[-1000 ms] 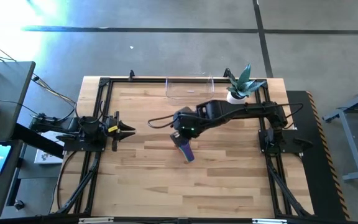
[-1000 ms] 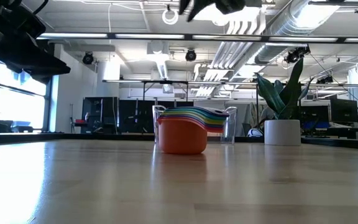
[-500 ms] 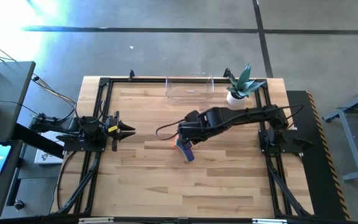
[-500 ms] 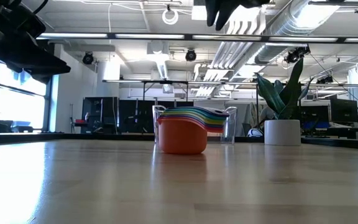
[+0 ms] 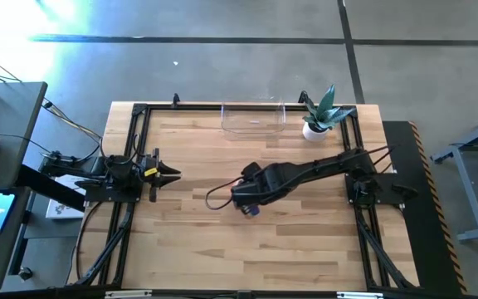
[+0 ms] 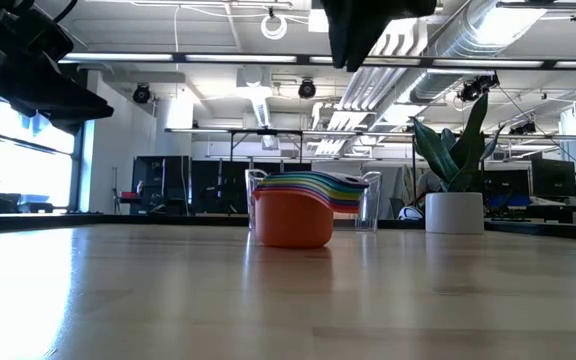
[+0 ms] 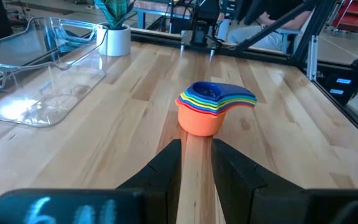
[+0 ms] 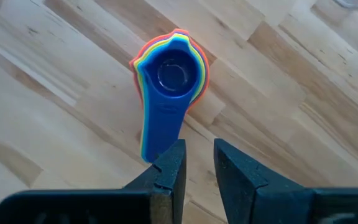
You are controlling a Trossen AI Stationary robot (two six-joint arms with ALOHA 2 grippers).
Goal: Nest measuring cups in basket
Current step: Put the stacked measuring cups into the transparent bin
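The seven small plastic measuring cups form one nested stack: the orange cup is outermost and lowest, graded rims of yellow, green and further colours rise inside it, and the blue cup sits on top. The flat handles lie stacked on one another and fan out to one side, the blue handle uppermost. The stack stands upright on the wooden table, near its middle, well apart from every edge.

The clear rectangular plastic basket with low walls stands at the far edge of the table. Just beside it, toward the far right corner, stands a small white plant pot with green leaves.

The right gripper hangs above the stack, over the free end of the blue handle. Its jaws stand narrowly apart and hold nothing.

The left gripper waits at the left edge of the table, pointed toward the stack, jaws narrowly apart and holding nothing.

Bare wood surrounds the stack on all sides. The near half of the table carries no objects in the high view.
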